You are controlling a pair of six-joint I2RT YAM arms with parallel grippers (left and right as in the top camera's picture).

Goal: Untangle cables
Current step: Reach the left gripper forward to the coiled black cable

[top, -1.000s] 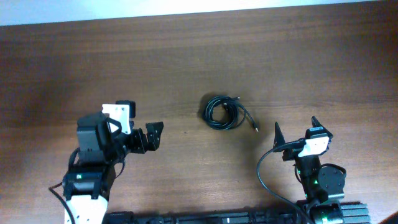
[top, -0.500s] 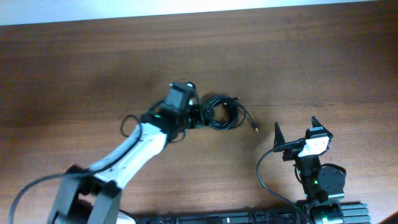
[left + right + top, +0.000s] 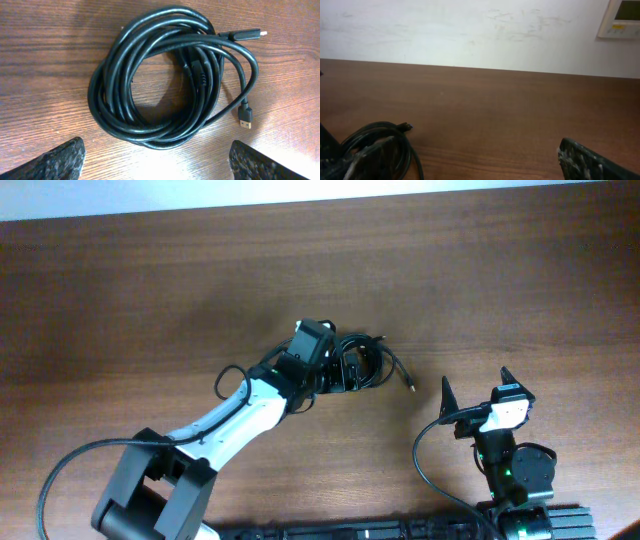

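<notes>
The cables [image 3: 368,364] lie as one coiled bundle of thin black cords at the middle of the brown table. In the left wrist view the bundle [image 3: 165,80] fills the frame, with two plug ends [image 3: 245,119] sticking out on the right. My left gripper [image 3: 340,373] is open, its jaws wide apart, right over the bundle's left side and holding nothing. My right gripper [image 3: 472,392] is open and empty near the front right, well clear of the bundle. The bundle also shows at the lower left of the right wrist view [image 3: 375,147].
The table's far edge meets a white wall [image 3: 470,30]. A thick black arm wire [image 3: 425,460] loops beside the right arm's base. Bare wood [image 3: 120,310] lies left and behind the bundle.
My left arm has swung from the front left out to the middle and now sits over the cable bundle. The right arm and the bundle have not moved.
</notes>
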